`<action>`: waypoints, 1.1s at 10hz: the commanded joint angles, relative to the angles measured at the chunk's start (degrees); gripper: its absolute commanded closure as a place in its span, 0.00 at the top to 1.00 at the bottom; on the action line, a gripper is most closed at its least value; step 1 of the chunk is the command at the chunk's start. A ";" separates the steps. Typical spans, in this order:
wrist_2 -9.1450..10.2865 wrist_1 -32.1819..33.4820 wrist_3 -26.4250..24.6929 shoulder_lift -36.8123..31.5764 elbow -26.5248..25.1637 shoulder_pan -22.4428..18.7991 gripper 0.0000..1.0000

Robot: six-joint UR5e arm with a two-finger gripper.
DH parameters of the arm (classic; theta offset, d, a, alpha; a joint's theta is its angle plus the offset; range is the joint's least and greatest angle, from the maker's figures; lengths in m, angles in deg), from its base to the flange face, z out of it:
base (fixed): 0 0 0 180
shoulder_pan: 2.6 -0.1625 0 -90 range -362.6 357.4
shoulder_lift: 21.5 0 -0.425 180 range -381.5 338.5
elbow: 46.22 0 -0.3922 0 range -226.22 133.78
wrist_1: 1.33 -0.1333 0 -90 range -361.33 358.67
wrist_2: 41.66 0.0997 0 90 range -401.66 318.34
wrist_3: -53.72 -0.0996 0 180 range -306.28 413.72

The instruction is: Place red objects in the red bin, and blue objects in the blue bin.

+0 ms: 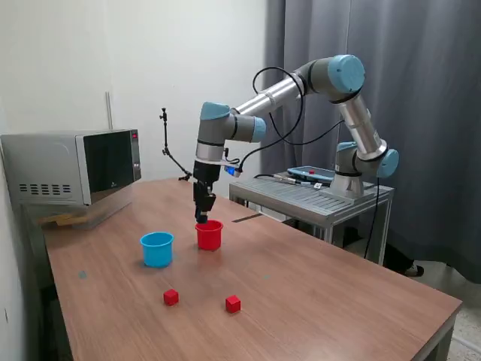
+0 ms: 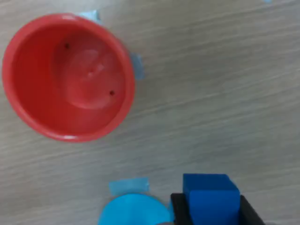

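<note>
Hanging over the table (image 1: 316, 278) in the exterior view, my gripper (image 1: 201, 218) sits just above the red cup (image 1: 210, 235), w/ the light blue cup (image 1: 157, 249) beside it. Two red cubes (image 1: 171, 297) (image 1: 233, 304) lie nearer the front edge. Wrist view: my fingers (image 2: 180, 211) pinch a blue cube (image 2: 211, 197), the red cup (image 2: 68, 77) is empty, & the light blue cup (image 2: 133, 211) peeks in.

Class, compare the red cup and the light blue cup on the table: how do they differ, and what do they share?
The red cup is red; the light blue cup is pale blue. The gripper, clamping a blue cube, hangs by the red cup's rim, while the light blue cup stands apart. Both are small, round, upright, open-topped cups on the wooden table.
</note>
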 commanded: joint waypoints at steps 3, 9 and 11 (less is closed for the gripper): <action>0.24 -0.37 3.05 4.22 8.83 1.56 0.00; 1.12 -0.98 5.42 8.97 14.39 1.91 0.00; 1.12 -1.51 5.42 10.46 16.23 1.91 0.00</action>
